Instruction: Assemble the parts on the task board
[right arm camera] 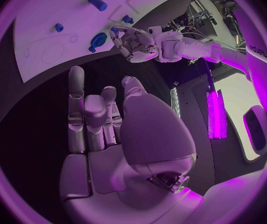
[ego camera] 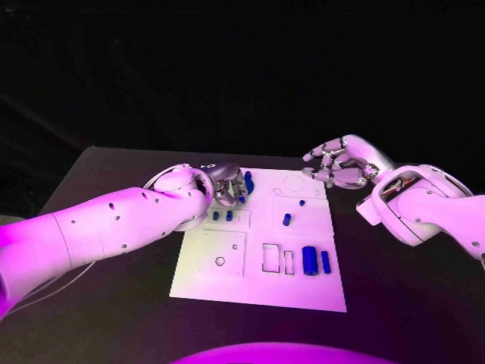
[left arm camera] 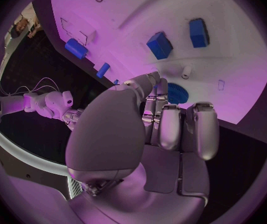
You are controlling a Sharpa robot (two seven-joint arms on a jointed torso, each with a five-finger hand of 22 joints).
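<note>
The white flat task board (ego camera: 210, 258) lies mid-table. The left hand (ego camera: 223, 188) is over its far left corner, fingers closed beside a round blue toothed part (left arm camera: 177, 92). The right hand (ego camera: 341, 165), fingers spread and holding nothing, floats off its far right corner.

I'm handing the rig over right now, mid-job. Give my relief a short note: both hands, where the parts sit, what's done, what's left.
Left hand: over the far left corner of the task board, fingers at the blue gear; whether it grips it cannot be told.
Right hand: holds nothing, fingers apart, above the table just past the board's far right corner.
Parts: two blue cylinders lie at the board's near right; small blue pegs stand mid-board.
Done: cannot be judged.
Left: seat the gear, then the loose cylinders.
</note>
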